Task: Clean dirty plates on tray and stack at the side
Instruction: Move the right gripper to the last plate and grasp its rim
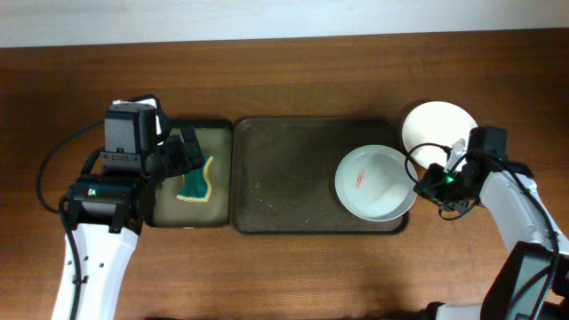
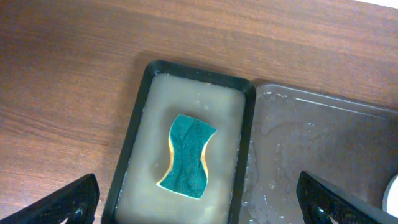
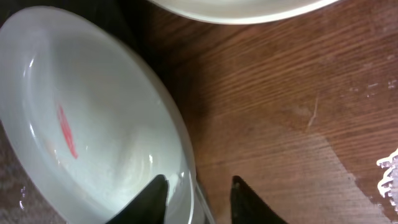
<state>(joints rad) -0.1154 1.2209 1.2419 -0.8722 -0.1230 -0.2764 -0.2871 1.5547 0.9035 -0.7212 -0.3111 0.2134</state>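
A white plate with a red smear (image 1: 373, 182) lies at the right end of the large dark brown tray (image 1: 284, 178), its rim reaching over the tray's right edge. A second white plate (image 1: 437, 129) sits on the table to the right of the tray. My right gripper (image 1: 428, 185) is closing. In the right wrist view its fingers (image 3: 198, 194) straddle the rim of the smeared plate (image 3: 81, 124), one finger inside and one outside. The second plate's edge (image 3: 249, 7) shows at the top. My left gripper (image 1: 182, 158) is wide open and empty (image 2: 199, 208) above the small tray.
The smaller dark tray (image 1: 222, 133) holds cloudy water and a green-yellow sponge (image 1: 196, 182), which also shows in the left wrist view (image 2: 188, 155). It stands against the large tray's left side. Wet streaks mark the wooden table (image 3: 336, 162) near the right gripper.
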